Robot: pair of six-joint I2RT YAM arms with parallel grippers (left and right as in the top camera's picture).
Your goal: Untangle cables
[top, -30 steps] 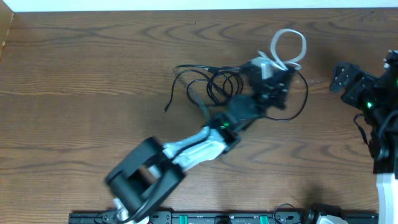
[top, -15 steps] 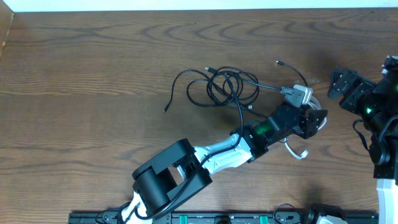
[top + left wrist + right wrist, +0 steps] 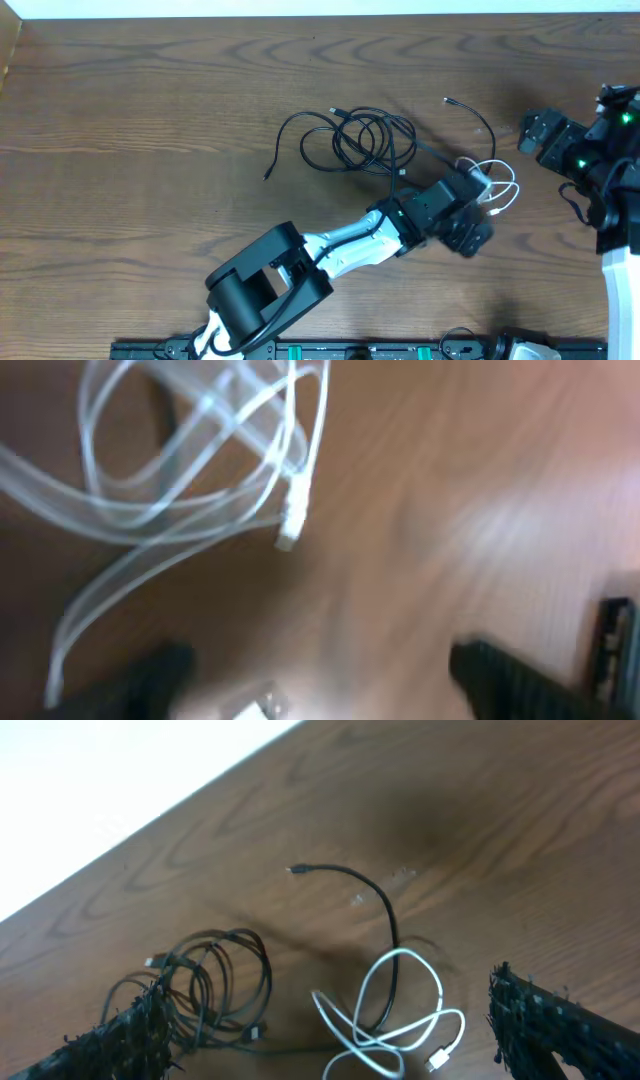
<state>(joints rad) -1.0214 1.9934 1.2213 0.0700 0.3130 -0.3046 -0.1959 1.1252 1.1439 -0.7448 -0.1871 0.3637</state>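
The left arm (image 3: 340, 245) is stretching across the counter (image 3: 150, 120) from the near edge. The left tool (image 3: 478, 222) is moving above the counter just beside the white cable (image 3: 503, 186), which is looping loosely. The black cables (image 3: 350, 140) are coiling together near the middle, one strand running toward the white loops. The right tool (image 3: 535, 132) is hovering at the right side, apart from them.

The desk (image 3: 150, 100) is seen straight down from the fixed overhead camera. The white cable (image 3: 290, 515) is caught close and blurred by the left wrist camera, and obliquely from farther off by the right wrist camera.
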